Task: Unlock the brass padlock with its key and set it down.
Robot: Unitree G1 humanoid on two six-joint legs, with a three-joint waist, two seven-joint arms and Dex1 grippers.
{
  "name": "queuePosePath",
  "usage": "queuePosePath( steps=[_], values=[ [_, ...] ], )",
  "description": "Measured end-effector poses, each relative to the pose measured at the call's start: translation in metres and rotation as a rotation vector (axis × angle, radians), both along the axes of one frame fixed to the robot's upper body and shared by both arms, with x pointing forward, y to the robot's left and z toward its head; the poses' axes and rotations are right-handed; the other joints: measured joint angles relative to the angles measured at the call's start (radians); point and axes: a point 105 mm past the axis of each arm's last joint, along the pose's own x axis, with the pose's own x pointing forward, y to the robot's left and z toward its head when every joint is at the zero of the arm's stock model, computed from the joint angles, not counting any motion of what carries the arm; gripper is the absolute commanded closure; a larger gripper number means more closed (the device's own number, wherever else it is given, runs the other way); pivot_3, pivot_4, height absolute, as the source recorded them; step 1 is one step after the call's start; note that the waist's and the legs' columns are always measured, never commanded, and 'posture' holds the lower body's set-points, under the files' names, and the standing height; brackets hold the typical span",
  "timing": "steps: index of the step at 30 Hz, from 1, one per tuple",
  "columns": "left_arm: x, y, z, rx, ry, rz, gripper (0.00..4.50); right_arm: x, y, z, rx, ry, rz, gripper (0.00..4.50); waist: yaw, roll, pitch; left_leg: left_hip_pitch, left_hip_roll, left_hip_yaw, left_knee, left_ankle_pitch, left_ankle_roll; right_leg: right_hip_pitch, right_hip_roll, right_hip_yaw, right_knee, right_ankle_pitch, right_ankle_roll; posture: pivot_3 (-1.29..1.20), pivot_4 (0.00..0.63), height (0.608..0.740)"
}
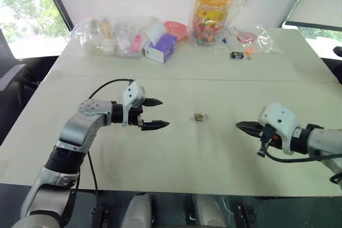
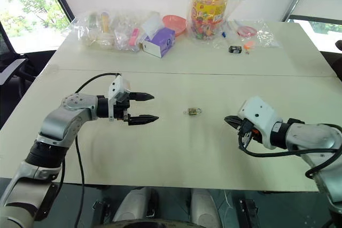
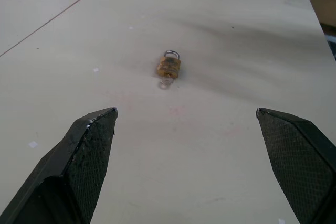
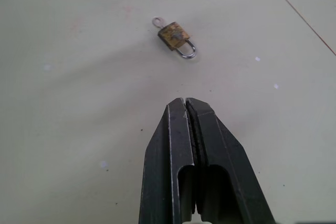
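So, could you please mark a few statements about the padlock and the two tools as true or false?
1. The brass padlock lies on the table between the two tools. True.
2. The left tool is shut. False: its fingers stand wide open.
3. The right tool is shut and holds nothing. True.
4. The left tool grips the padlock. False: the padlock lies apart from both tools.
5. A small key sticks out of the padlock body opposite the shackle. True.
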Motion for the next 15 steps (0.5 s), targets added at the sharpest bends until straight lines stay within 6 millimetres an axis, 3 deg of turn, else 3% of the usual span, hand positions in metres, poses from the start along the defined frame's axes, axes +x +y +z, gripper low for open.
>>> queuePosePath(
  steps=[5,15],
  values=[
    [0.0015,-0.0004,-0.0023,0.011,-0.010,-0.011,0.07,0.0061,0.0011,0.0101,-0.002,-0.034,0.014,4.50,0.000,0.000,0.000,0.000,0.000,0.000,0.000,0.000,0.000,0.000,0.000,0.000,0.000,0.000,0.000,0.00,0.150,0.740],
    [-0.0050,0.0031,-0.0028,0.031,0.034,-0.047,0.07,0.0080,0.0031,0.0109,-0.007,-0.034,0.042,4.50,-0.001,0.000,0.000,0.000,0.001,0.000,0.000,0.000,0.000,0.000,0.000,0.000,0.000,0.000,0.000,0.00,0.150,0.740]
  ],
)
